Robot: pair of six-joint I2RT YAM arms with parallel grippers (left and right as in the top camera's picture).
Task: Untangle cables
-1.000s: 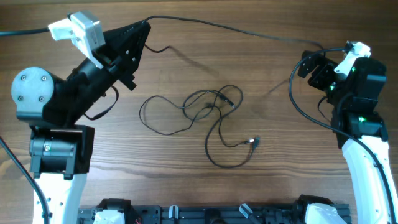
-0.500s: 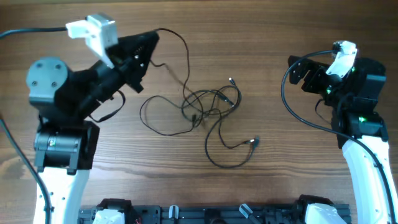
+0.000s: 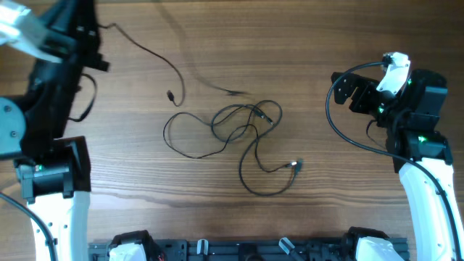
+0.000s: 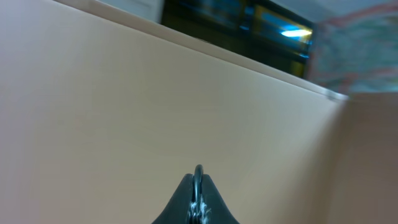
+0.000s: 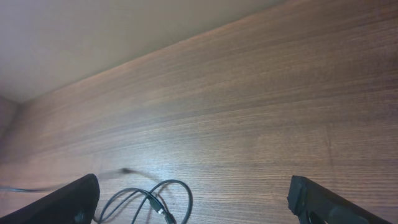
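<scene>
My left gripper (image 4: 198, 182) is clenched on one cable (image 3: 148, 54), plug (image 3: 170, 95) clear of the tangle (image 3: 246, 127), so I'd carry it well aside before letting go. Right gripper (image 3: 346, 87) is gaping, empty.

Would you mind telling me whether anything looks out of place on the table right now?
One cable trails from the shut left end effector at the far-left corner, apart from the tangle at mid-table. Nothing looks damaged.
</scene>
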